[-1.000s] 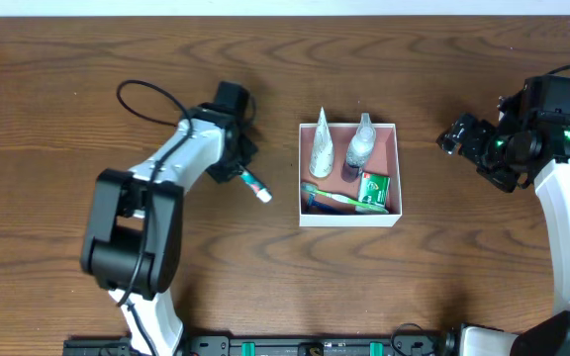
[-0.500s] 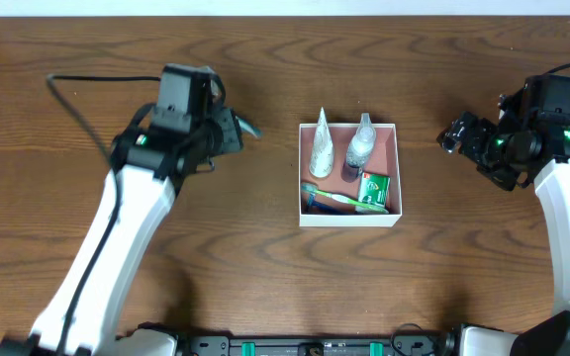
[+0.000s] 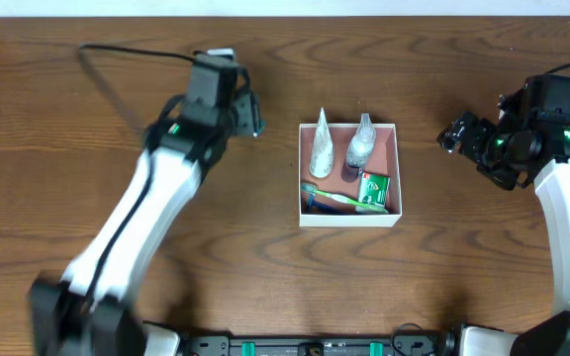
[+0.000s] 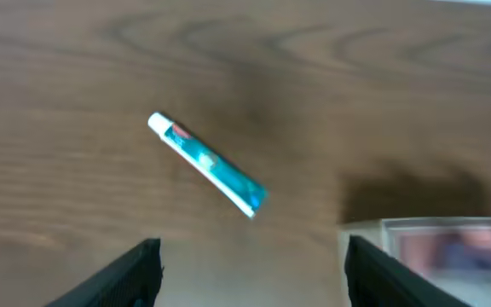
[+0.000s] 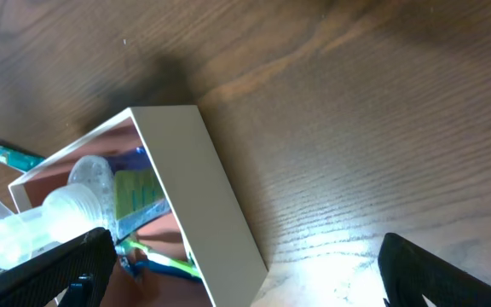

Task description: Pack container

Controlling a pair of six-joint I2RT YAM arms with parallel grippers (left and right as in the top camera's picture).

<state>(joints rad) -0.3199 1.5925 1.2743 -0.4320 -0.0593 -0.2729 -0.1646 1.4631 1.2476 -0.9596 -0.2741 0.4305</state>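
The container [image 3: 396, 168], a shallow white box with a pink-brown inside, sits mid-table. It holds two clear bottles [image 3: 321, 148], a green packet [image 3: 374, 186] and a green-and-blue toothbrush [image 3: 339, 200]. My left gripper [image 3: 249, 113] hovers just left of the container's far corner [image 4: 416, 228]. Its jaws are open and empty [image 4: 252, 246]. A teal toothpaste tube [image 4: 207, 165] with a white cap shows ahead of the fingers, touching neither. The same tube [image 5: 7, 155] peeks out beyond the box. My right gripper [image 3: 455, 135] is open to the right of the container [image 5: 203, 179], with nothing in it [image 5: 245, 246].
Bare brown wood table [image 3: 265, 277] surrounds the box. The left arm's white links [image 3: 137, 227] run diagonally from the front left. A black cable [image 3: 117, 59] loops behind that arm. The right arm's body [image 3: 562, 198] stands along the right edge.
The left arm lifted off the table and moved back toward the far side of the table. Its jaws went from shut on the toothpaste tube to open, and the tube is free of them. The right arm stayed still.
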